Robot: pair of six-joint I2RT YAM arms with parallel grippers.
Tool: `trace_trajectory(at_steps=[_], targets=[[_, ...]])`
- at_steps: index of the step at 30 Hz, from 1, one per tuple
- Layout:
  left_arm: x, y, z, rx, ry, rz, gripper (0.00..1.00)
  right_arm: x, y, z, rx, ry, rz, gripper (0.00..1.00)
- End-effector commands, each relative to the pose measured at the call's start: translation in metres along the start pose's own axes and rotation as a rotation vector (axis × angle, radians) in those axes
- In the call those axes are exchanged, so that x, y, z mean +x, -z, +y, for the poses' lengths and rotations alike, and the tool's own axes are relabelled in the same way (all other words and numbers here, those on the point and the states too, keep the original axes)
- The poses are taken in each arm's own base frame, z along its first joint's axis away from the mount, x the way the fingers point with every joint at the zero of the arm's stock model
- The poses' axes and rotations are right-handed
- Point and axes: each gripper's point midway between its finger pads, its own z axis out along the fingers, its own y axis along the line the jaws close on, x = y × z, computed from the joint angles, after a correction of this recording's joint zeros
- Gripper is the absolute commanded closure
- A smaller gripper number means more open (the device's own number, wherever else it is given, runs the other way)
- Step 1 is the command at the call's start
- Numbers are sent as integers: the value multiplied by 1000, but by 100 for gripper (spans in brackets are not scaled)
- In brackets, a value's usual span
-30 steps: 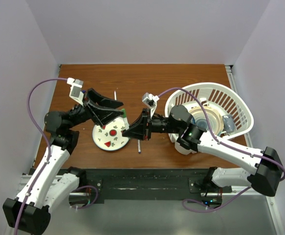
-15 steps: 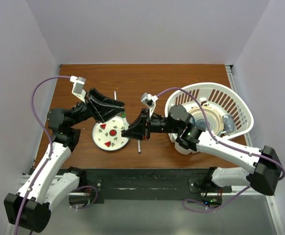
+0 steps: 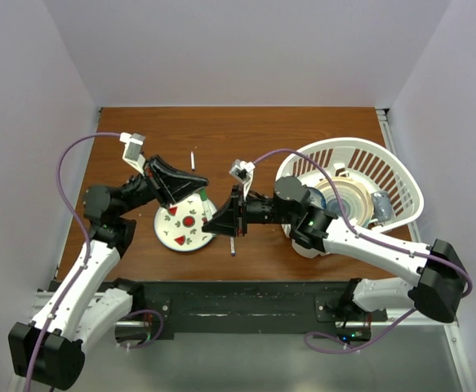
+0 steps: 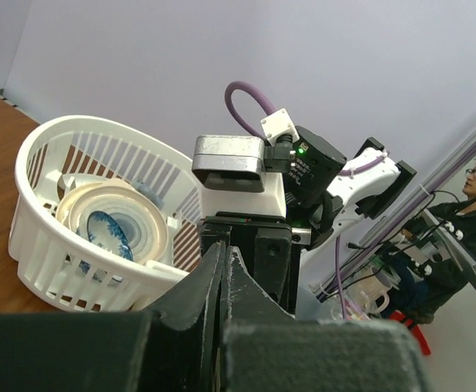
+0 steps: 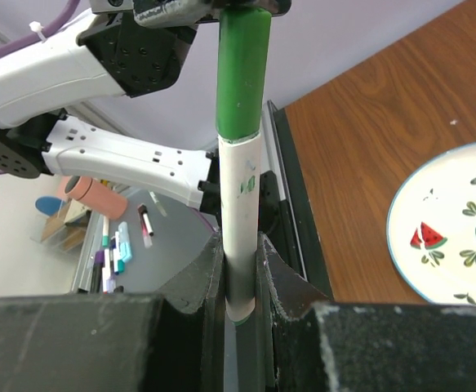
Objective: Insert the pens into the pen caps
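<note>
My right gripper (image 5: 240, 245) is shut on a white-barrelled pen (image 5: 241, 204) that stands upright between its fingers. A green pen cap (image 5: 242, 77) sits on the pen's upper end. My left gripper (image 4: 224, 249) is shut with nothing showing between its fingers. In the top view its tip (image 3: 197, 190) hangs just above the right gripper (image 3: 211, 222), over the right edge of the plate (image 3: 175, 237). A second white pen (image 3: 193, 159) lies on the table behind. A darker pen (image 3: 233, 243) lies under the right gripper.
A white laundry-style basket (image 3: 401, 175) with dishes inside stands at the right of the table. The round white plate with red marks lies between the arms. Purple cables loop over both arms.
My left gripper has gone from open to shut and shifted slightly toward the held pen's capped end. The right gripper has kept its grip and edged a little left.
</note>
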Motion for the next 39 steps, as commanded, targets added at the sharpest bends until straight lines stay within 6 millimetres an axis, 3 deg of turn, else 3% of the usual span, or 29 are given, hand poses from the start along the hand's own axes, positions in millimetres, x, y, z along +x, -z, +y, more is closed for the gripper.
trace_trajectory(at_steps=[1, 11, 14, 15, 18, 21, 23, 24, 25, 27, 31, 39], targets=[[19, 9, -3, 20, 31, 39, 100, -42, -4, 11, 6, 62, -125, 100], [35, 16, -1, 9, 48, 57, 100, -56, -8, 10, 24, 102, -144, 100], [23, 12, -5, -8, 13, 60, 87, -51, -9, 8, 33, 98, -108, 100], [20, 11, -6, -11, 3, 58, 76, -48, -8, 6, 38, 94, -103, 100], [3, 5, -17, -2, -42, 49, 61, -46, -5, 5, 45, 87, -111, 100], [-14, 1, -31, 4, -90, 30, 49, -43, -4, 6, 46, 82, -103, 100], [-17, 1, -27, -32, -114, 35, 46, -43, -2, 6, 48, 83, -101, 100], [-30, -1, -32, -52, -147, 5, 42, -43, -1, 6, 48, 85, -101, 100], [-28, 0, -21, -108, -151, 22, 40, -44, 0, 9, 42, 88, -101, 100], [-43, -1, -18, -166, -187, -14, 38, -43, 1, 11, 34, 90, -100, 100], [-51, -3, -10, -207, -194, -32, 35, -43, 3, 15, 18, 96, -94, 100], [-49, -11, 0, -181, -163, -25, 35, -46, 4, 24, -14, 106, -90, 100]])
